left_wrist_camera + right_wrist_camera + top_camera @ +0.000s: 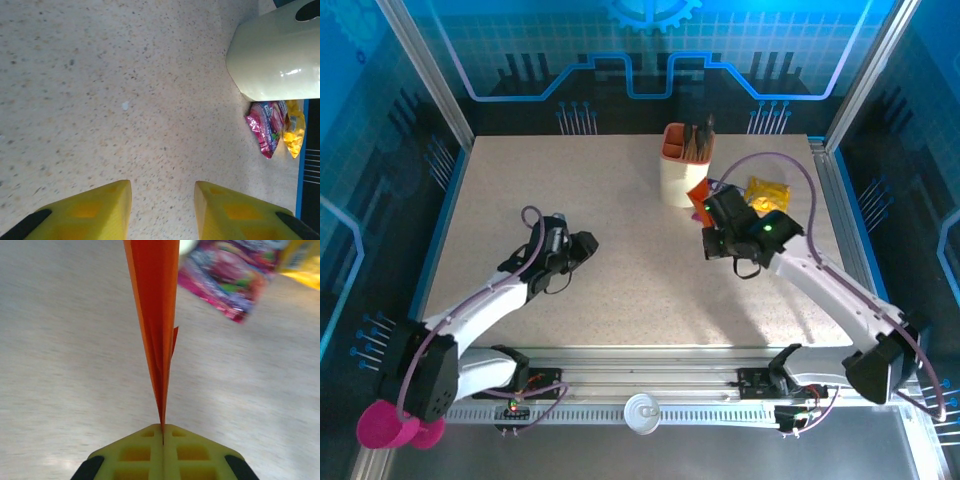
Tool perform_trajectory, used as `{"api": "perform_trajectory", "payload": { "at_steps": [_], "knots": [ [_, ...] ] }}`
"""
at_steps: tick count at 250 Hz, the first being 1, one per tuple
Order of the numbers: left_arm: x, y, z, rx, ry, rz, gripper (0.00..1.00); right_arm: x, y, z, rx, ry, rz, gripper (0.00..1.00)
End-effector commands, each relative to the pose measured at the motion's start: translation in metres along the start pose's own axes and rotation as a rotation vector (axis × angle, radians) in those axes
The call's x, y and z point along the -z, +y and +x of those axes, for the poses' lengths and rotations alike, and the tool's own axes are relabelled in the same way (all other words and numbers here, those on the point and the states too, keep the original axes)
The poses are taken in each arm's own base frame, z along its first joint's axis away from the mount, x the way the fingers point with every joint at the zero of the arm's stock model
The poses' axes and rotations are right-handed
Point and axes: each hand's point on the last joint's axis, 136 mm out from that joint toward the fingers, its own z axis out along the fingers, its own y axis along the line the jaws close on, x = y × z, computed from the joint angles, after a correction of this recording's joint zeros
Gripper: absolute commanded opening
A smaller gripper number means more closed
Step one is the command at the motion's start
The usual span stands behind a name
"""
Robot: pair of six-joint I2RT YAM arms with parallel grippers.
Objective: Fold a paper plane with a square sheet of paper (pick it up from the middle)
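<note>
Speckled beige tabletop | right gripper pinching thin sharp-creased orange paper dart, upper centre | left gripper spread

paper plane: upper end cut off at top edge | pink packet: blurred | cup: cropped, only a sliver visible

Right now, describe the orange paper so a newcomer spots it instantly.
Find the beige cup, back right on the table. Just in front, the right fingers pinch the orange paper. It is a narrow folded blade, unlike the printed pink packet.
</note>
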Motion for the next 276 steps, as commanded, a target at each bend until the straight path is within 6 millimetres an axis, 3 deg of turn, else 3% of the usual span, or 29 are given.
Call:
{"api": "perform_trajectory", "payload": {
  "at_steps": [1,27,74,109,145,154,167,182,211,238,259,276],
  "knots": [
    [0.014,0.017,0.003,-0.024,-0.017,-0.047,0.39,0.01,-0.061,0.013,0.179,0.076,0.436,0.0],
    [0.022,0.022,0.002,-0.005,-0.031,-0.052,0.39,-0.001,-0.06,0.02,0.238,0.117,0.536,0.0],
    [0.031,0.025,0.002,0.031,-0.034,-0.044,0.39,-0.033,-0.037,0.049,0.374,0.199,0.709,0.0],
    [0.032,0.024,0.003,0.044,-0.02,-0.039,0.39,-0.066,0.003,0.079,0.495,0.255,0.784,0.0],
    [0.033,0.025,0.006,0.058,-0.006,-0.036,0.39,-0.101,0.06,0.113,0.562,0.309,0.706,0.0],
    [0.034,0.024,0.005,0.059,-0.006,-0.032,0.39,-0.106,0.076,0.118,0.573,0.316,0.664,0.11],
    [0.035,0.025,0.005,0.062,-0.004,-0.037,0.39,-0.11,0.099,0.121,0.579,0.32,0.579,0.35],
    [0.036,0.024,0.004,0.062,-0.005,-0.036,0.39,-0.106,0.122,0.119,0.565,0.316,0.458,0.57],
    [0.039,0.02,0.001,0.053,-0.01,-0.028,0.39,-0.087,0.15,0.104,0.476,0.294,0.212,0.74],
    [0.042,0.014,0.001,0.036,0.0,-0.012,0.4,-0.07,0.146,0.081,0.356,0.272,0.062,0.78],
    [0.042,0.003,0.003,0.006,0.035,0.024,0.43,-0.064,0.128,0.063,0.244,0.263,-0.023,0.84],
    [0.041,-0.009,0.009,-0.02,0.084,0.054,0.46,-0.062,0.107,0.049,0.15,0.244,-0.074,0.95]
  ]
}}
